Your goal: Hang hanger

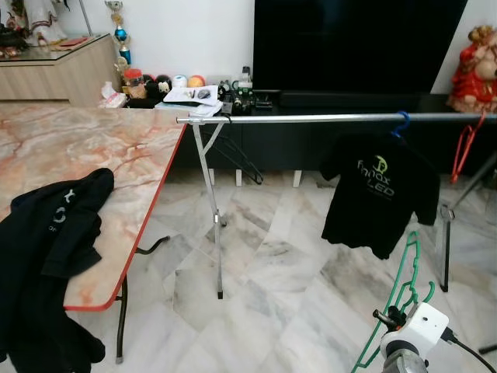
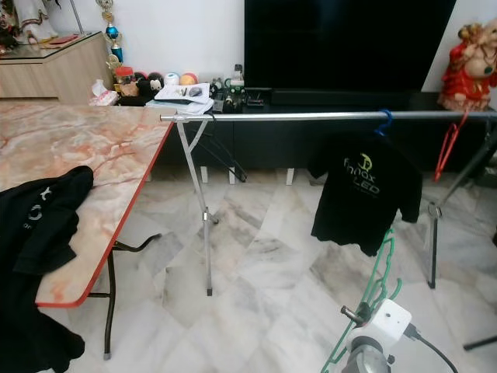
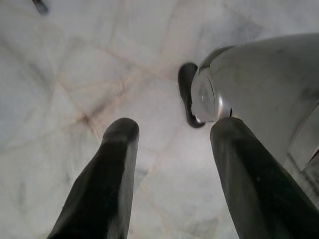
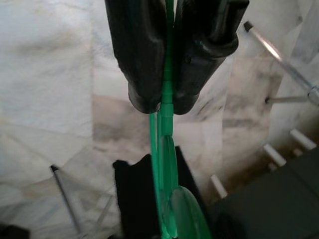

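Marble floor (image 1: pixel 272 256); right hand (image 4: pixel 166 102) pinches green hanger (image 1: pixel 404 287).

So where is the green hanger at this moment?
The green hanger is low on the robot's right in the eye views, clamped in the right pincer, just below the black T-shirt hanging on the rail.

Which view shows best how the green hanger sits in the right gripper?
The right wrist view: the right gripper has both fingers shut on the green hanger. The two eye views show the hanger's frame rising above the wrist, not the fingers.
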`<state>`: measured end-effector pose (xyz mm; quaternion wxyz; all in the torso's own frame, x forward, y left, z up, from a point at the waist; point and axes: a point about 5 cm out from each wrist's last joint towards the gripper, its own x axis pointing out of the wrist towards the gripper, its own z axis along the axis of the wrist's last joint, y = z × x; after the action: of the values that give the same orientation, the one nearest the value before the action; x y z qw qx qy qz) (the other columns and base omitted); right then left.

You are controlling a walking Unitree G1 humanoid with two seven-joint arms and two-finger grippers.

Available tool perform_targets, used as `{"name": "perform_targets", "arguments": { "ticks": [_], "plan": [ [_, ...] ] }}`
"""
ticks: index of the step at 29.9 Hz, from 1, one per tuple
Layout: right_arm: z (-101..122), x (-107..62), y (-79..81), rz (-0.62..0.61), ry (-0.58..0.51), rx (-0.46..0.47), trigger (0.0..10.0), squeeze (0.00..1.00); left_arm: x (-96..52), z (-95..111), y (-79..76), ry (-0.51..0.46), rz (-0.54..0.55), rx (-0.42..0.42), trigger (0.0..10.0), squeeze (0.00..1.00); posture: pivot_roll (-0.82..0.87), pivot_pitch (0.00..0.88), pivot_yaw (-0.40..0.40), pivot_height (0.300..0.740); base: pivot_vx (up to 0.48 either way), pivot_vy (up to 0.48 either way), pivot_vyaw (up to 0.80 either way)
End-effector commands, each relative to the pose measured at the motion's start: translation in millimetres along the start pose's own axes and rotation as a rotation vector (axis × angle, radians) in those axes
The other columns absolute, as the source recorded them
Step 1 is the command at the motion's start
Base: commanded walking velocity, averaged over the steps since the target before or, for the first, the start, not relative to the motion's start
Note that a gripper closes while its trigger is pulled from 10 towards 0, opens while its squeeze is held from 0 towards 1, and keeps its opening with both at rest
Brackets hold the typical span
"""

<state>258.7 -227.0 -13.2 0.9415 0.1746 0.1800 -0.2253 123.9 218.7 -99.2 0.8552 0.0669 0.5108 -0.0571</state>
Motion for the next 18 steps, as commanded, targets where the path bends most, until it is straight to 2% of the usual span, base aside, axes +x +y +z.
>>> {"name": "perform_targets", "arguments": {
  "ticks": [1,14,18],
  "plan": [
    [0.9,0.8,5.0,0.024,0.001,-0.023,10.0,0.0,-0.5,-1.6,1.5,0.008,0.005,0.003,10.0,0.0,0.14,0.006,-0.017,0.74,0.394,0.0,0.0],
    [4.0,1.8,7.1,0.046,-0.011,-0.071,10.0,0.0,0.4,0.5,-0.1,0.004,0.004,0.002,10.0,0.0,0.14,0.017,-0.019,0.74,0.393,0.0,0.0],
    [4.4,1.8,9.5,0.056,-0.015,-0.08,10.0,0.0,0.5,0.2,-0.8,0.005,0.003,0.002,10.0,0.0,0.14,0.02,-0.019,0.74,0.39,0.0,0.8]
  ]
}}
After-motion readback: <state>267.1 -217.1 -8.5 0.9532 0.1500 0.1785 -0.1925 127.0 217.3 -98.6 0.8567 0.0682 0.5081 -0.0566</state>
